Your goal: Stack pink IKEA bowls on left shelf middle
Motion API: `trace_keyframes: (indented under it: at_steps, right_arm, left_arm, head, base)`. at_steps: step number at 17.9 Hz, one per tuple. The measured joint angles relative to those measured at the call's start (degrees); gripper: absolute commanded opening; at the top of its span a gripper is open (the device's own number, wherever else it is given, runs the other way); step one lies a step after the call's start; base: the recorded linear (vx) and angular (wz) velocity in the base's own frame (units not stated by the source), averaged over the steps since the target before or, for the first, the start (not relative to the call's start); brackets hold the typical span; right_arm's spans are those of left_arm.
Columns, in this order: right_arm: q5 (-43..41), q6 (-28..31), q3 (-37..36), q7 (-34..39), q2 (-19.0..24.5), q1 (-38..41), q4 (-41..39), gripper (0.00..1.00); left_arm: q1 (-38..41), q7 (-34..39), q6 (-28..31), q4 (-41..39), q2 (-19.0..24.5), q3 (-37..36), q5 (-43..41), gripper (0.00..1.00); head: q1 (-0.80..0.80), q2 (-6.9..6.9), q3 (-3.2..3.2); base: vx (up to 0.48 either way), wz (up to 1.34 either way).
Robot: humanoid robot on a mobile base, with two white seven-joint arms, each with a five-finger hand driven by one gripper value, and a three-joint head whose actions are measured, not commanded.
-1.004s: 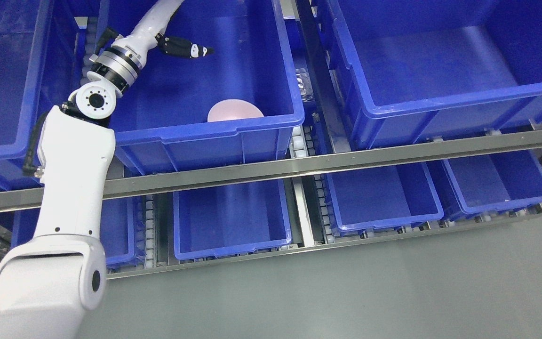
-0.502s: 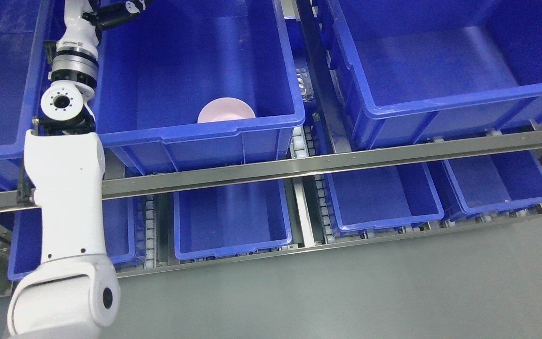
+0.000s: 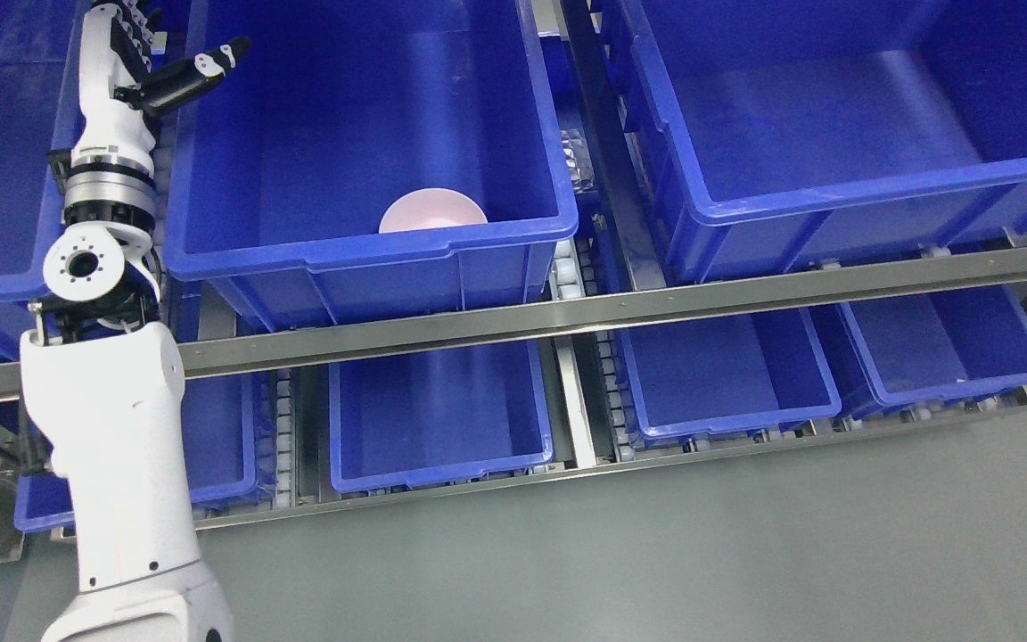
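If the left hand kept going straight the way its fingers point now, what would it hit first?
The left hand points up out of the picture, above the left wall of the bin that holds the pink bowl. Nothing shows in that line before the picture's top edge, though depth is unclear.

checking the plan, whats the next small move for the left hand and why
Probably draw the left hand clear of the bin to fetch another bowl: its fingers are spread and hold nothing, up by the bin's far left corner, while a pink bowl sits inside against the front wall.
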Motion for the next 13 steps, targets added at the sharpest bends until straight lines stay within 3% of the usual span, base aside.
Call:
trace_keyframes:
  at_steps: [13]
  right_arm:
    - [-0.1,0.2,0.0,0.0,0.0,0.0,0.0,1.00]
  left_arm:
    - [10.6,0.0,-1.4,-10.0,-0.6,-2.3,0.8,1.00]
  head:
    - [0.00,0.00,0.00]
  base:
    - [0.000,0.00]
